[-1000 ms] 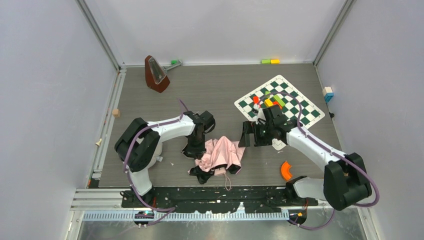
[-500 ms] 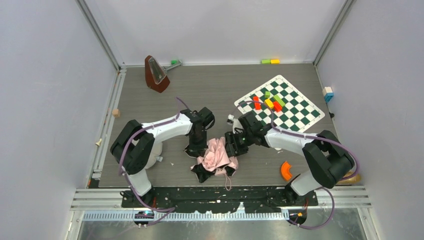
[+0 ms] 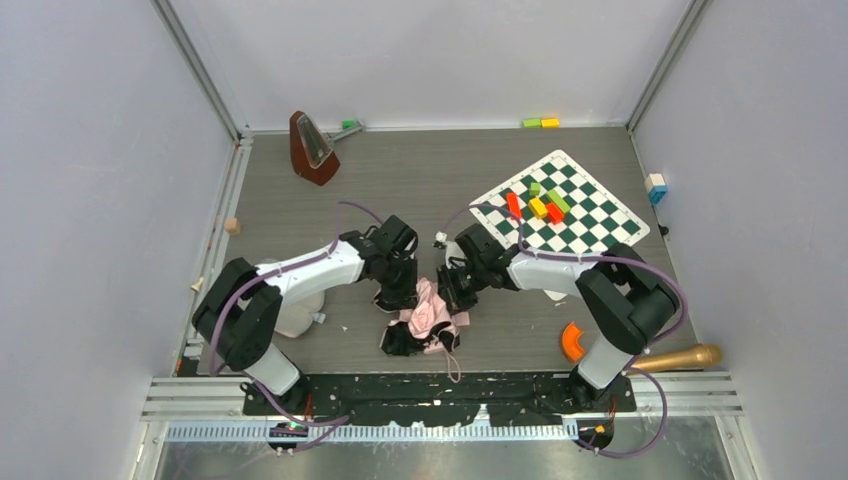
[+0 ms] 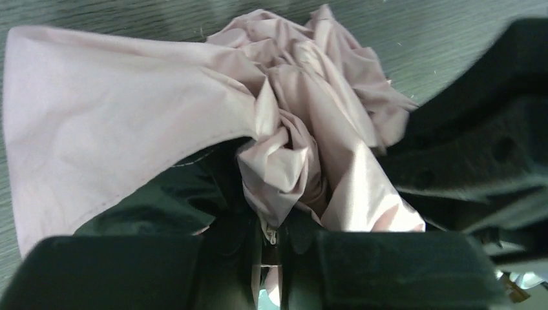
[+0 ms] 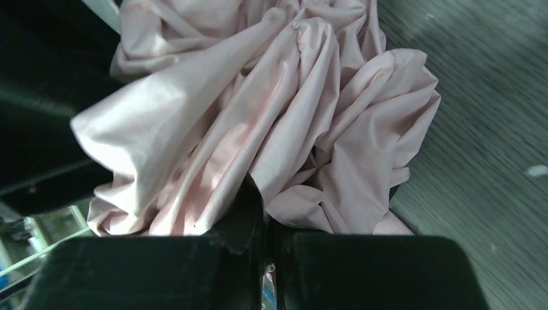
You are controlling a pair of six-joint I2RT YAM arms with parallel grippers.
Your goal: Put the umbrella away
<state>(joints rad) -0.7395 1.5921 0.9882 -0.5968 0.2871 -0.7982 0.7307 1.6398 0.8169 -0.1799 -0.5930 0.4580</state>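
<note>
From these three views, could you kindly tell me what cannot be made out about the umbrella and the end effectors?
Umbrella ribs and shaft: every view, buried under bunched fabric.
Left end effector fingertips: left wrist view, wrapped in fabric; top view, beneath the left arm.
Right end effector grip depth: right wrist view, folds cover the tips.
Gold object: top view, partly behind the right arm, too small to identify.

Umbrella (image 3: 428, 318): thin cloth, heavily creased. Its pale pink face has a soft satin sheen; its black face is smoother and faintly glossy.
My left hand (image 3: 399, 298) and right hand (image 3: 452, 297): black moulded plastic, matt.
Worktop (image 3: 400, 180): grey wood-grain surface, matt, finely lined.
Chessboard (image 3: 590, 228): flat, smooth, low sheen.
</note>
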